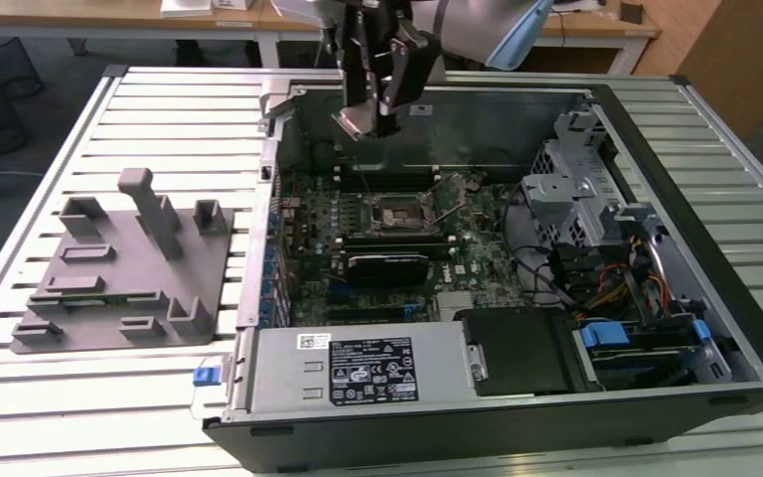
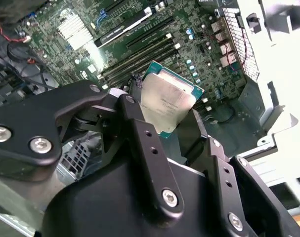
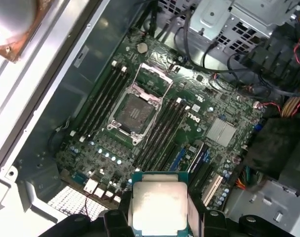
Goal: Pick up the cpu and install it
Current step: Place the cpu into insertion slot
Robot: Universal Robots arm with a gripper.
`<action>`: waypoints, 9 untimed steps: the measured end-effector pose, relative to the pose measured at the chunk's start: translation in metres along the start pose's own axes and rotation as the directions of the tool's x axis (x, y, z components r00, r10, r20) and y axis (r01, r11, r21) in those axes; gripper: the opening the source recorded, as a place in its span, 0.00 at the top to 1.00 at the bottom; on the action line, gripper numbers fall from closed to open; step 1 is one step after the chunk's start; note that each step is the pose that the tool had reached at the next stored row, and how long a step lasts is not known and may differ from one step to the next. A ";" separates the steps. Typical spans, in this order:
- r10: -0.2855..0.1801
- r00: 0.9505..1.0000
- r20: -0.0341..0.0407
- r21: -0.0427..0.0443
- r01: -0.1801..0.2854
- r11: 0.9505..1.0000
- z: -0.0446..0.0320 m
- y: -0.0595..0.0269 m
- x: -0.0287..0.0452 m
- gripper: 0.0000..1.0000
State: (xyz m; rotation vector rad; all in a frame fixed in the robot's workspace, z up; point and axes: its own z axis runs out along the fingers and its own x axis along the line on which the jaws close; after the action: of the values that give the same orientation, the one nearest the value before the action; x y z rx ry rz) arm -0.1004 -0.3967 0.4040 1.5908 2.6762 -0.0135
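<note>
A computer case point(image 1: 515, 114) lies on a table point(image 1: 156, 109), with a fixture point(image 1: 130, 268) beside it on the exterior view's left. Inside the case, the socket point(image 1: 399, 212) sits on the motherboard point(image 1: 475, 253). The cpu point(image 1: 353, 121), clamped in the gripper point(image 1: 371, 111), hangs above, apart.

The cpu point(image 3: 158, 207) sits clamped between dark fingers point(image 3: 196, 217), well apart from the motherboard's point(image 3: 189, 98) open socket point(image 3: 135, 111), which memory slots point(image 3: 162, 131) flank.

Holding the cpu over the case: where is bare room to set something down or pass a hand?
Bare slatted table on the camera side of the grey fixture, and on the exterior view's right of the case. Inside, the socket lies bare; memory slots flank it closely.
</note>
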 end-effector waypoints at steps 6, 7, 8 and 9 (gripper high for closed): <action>0.082 0.997 0.001 0.002 -0.082 0.997 0.0003 0.0001 0.0001 0.47; 0.096 0.995 0.001 0.003 -0.096 0.995 0.0003 0.0001 0.0001 0.47; 0.109 0.994 0.001 0.003 -0.109 0.994 0.0004 0.0001 0.0002 0.47; 0.122 0.993 0.001 0.003 -0.122 0.993 0.0004 0.0001 0.0002 0.47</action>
State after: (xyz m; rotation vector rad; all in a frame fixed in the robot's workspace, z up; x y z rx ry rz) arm -0.1003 -0.3965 0.4035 1.7513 2.5747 -0.0163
